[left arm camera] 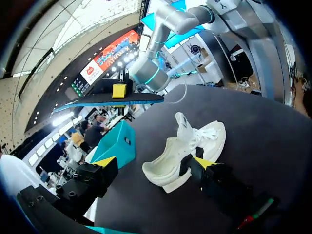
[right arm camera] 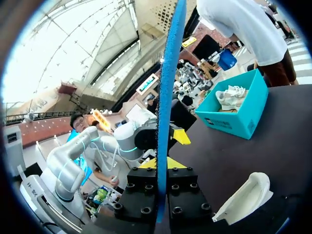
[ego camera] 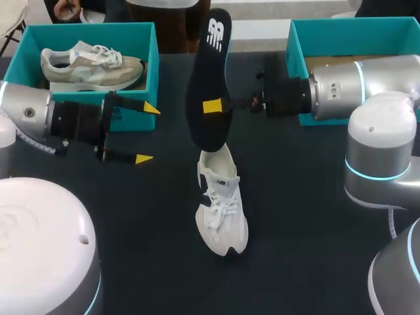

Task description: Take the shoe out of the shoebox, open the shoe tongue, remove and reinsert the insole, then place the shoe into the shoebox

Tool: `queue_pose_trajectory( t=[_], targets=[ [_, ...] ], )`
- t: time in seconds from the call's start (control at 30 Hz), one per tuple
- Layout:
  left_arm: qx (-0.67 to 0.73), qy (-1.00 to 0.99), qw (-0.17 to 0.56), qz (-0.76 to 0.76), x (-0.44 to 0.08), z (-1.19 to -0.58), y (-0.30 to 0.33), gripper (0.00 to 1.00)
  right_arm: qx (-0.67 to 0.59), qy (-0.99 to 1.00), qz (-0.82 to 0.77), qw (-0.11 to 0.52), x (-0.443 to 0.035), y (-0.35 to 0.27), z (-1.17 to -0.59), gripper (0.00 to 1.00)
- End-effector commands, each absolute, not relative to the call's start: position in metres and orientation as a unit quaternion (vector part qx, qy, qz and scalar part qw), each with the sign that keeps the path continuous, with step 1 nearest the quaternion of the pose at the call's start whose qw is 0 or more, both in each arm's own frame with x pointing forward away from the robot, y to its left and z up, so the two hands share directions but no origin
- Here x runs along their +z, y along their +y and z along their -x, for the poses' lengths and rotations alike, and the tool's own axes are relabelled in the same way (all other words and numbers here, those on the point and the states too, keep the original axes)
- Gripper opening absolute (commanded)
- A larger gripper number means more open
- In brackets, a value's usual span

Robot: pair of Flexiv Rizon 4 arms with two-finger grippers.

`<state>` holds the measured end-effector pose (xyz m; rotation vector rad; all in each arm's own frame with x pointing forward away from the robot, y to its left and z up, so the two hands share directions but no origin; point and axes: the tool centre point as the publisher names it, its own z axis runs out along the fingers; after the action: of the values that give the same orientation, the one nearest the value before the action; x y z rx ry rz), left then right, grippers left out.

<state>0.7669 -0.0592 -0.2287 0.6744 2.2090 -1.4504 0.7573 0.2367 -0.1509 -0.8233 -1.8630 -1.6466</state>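
A white shoe [ego camera: 222, 210] lies on the dark table, toe toward the front edge, its tongue pulled up. Above its heel my right gripper [ego camera: 213, 106] is shut on a black insole [ego camera: 210, 79], held roughly level. In the right wrist view the insole [right arm camera: 168, 97] rises as a thin blue edge from between the right gripper [right arm camera: 157, 165] fingers, with the shoe [right arm camera: 243, 195] lying beside it. My left gripper [ego camera: 147, 133] stands open to the left of the insole, holding nothing. Seen from the left wrist, the shoe [left arm camera: 190, 151] lies just ahead of the open left gripper [left arm camera: 155, 163], and the insole [left arm camera: 117, 100] hangs above.
A teal shoebox [ego camera: 152, 46] at the back left holds a beige and grey shoe [ego camera: 92, 65]. A second teal box [ego camera: 295, 39] stands at the back right, behind my right arm [ego camera: 354, 82].
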Motion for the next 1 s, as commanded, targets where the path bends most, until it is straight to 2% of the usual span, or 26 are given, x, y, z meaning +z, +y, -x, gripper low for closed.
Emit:
queue_pose_trajectory(
  t=[0.03,1.0],
  targets=[
    [-0.497,0.84,0.098,-0.193,-0.2246,-0.7684,-0.0625,1.0,-0.605,-0.689,0.303,0.259,-0.1501,0.2396,-0.7595,0.0],
    [-0.497,0.84,0.098,-0.193,-0.2246,-0.7684,-0.0625,1.0,-0.601,-0.704,0.279,0.257,-0.1541,0.2388,-0.7659,0.0]
  ],
)
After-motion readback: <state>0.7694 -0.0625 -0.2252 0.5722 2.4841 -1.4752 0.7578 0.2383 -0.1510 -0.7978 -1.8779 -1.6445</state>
